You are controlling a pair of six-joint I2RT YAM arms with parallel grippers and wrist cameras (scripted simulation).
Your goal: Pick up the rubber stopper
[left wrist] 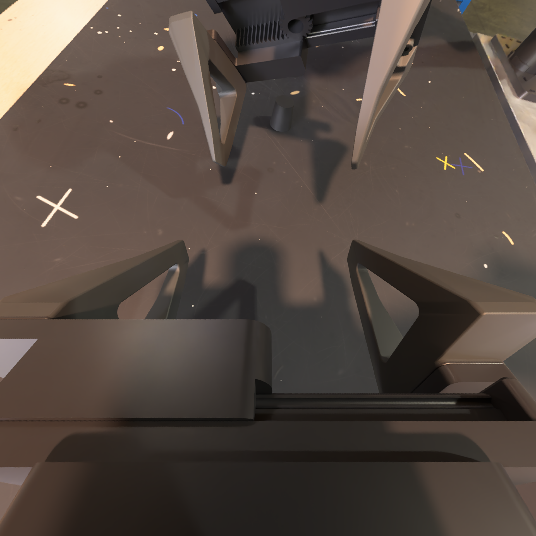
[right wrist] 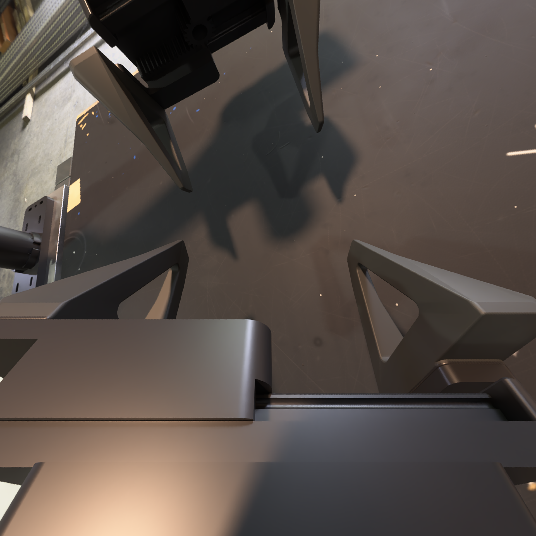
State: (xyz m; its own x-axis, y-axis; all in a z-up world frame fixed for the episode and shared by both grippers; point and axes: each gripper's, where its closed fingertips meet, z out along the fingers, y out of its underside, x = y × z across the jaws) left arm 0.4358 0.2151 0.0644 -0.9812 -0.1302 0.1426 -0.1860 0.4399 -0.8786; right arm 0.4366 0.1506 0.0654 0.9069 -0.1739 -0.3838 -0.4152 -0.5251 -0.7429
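Dark matt table (left wrist: 116,162), scuffed with fine scratches and flecked with pale paint specks and chalk-like crosses. Pale, smooth wood strip (left wrist: 32,49) along its far edge. Small rubber stopper (left wrist: 282,116), dull dark grey, no shine. Left end effector (left wrist: 268,246) and right end effector (right wrist: 268,246) in smooth satin plastic with soft highlights. Brushed metal plate (left wrist: 504,95) at the side, faintly glossy.

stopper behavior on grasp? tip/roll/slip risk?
The rubber stopper is a short dark cylinder standing upright on the table, so it probably resists tipping under a level squeeze. Its sides look slightly tapered, so it may squirt up or down between flat fingers. If knocked over, it would likely roll in a curve. It looks small, probably light.
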